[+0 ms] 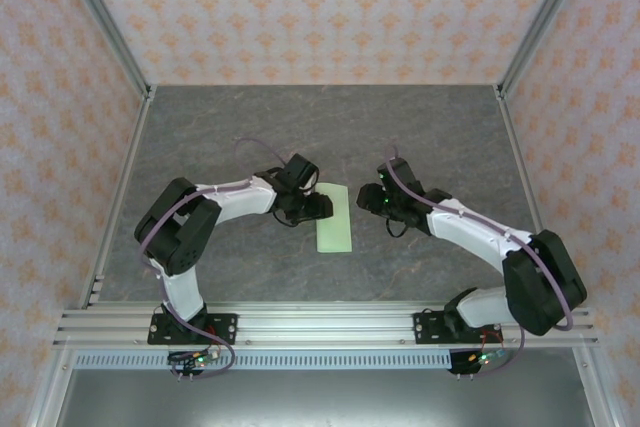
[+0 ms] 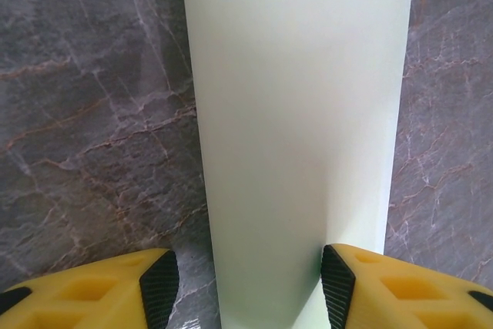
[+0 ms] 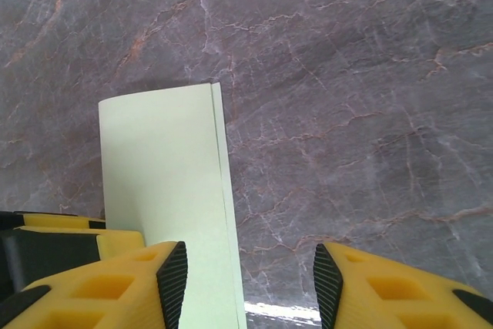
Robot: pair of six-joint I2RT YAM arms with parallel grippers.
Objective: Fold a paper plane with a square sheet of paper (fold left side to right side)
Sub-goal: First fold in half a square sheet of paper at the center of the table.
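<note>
Left gripper, nearest its own camera: yellow fingers with black pads spread apart and released. They straddle the near end of the square sheet of paper, one pad over the sheet and the other over bare table just beside it. Right gripper: likewise released and grasping nothing, its jaws apart above the sheet's long edge.

The sheet lies flat on the grey marble-patterned table, between the two grippers, as a doubled narrow strip. Two layered edges run almost flush along one long side.

Judgement: the left-to-right fold appears laid, but its folded side looks rounded rather than sharp. To do it well, pin the free edges flush with one gripper. Sweep a closed fingertip along the fold, end to end, without dragging the upper layer.

Beyond stand the patterned walls. No brand, label or writing is legible, and the paper is plain.
</note>
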